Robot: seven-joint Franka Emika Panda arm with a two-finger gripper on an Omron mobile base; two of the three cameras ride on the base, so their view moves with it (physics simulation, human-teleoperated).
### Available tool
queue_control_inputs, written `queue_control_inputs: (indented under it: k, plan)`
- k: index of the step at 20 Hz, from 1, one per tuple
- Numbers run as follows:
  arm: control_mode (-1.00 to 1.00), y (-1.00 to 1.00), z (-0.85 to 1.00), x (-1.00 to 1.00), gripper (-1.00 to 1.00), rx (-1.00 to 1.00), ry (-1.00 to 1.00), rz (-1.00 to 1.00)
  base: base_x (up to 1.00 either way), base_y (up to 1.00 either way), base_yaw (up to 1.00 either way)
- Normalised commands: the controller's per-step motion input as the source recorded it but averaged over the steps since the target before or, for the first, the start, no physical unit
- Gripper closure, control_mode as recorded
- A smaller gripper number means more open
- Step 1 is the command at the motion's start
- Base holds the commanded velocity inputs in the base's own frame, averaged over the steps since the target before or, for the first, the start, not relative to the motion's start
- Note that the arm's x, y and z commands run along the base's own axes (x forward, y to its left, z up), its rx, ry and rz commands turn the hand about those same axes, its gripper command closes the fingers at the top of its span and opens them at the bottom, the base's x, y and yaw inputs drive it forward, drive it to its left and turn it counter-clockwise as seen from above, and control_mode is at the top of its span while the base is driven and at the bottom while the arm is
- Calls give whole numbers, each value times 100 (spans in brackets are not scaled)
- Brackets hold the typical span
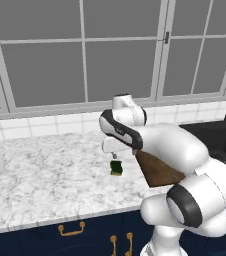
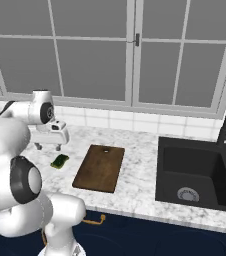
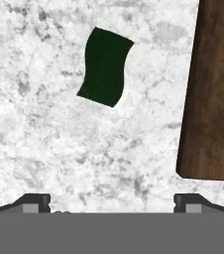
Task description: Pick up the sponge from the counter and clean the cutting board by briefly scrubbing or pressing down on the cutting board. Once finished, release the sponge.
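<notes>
Open two-finger gripper [image 3: 112, 201] hovers above the small dark green sponge [image 3: 105, 66], just beside the brown wooden cutting board [image 3: 214, 94].

The sponge [image 3: 105, 66] lies on the counter [image 3: 59, 149] ahead of the gripper [image 3: 112, 201], slightly left; the cutting board [image 3: 213, 94] lies apart, to the right.

Two base cameras look forward and down from behind the arm, left and right. Both share the counter [image 1: 45, 175]. The hand camera looks straight down at it, close.
</notes>
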Motion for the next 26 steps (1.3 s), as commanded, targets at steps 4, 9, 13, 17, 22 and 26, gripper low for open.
queue_control_inputs:
  k: [4,9,13,17,22,26]
  plan:
    - [-100,5,-27,40,-100,-2,15,0,0,0,0]
    - [-100,0,-34,32,-100,0,5,0,0,0,0]
    - [-100,0,-56,21,-100,0,0,0,0,0,0]
    - [-100,4,-48,12,-100,0,0,0,0,0,0]
    - [-100,11,-17,19,-100,0,8,0,0,0,0]
    - [-100,6,-27,22,-100,0,6,0,0,0,0]
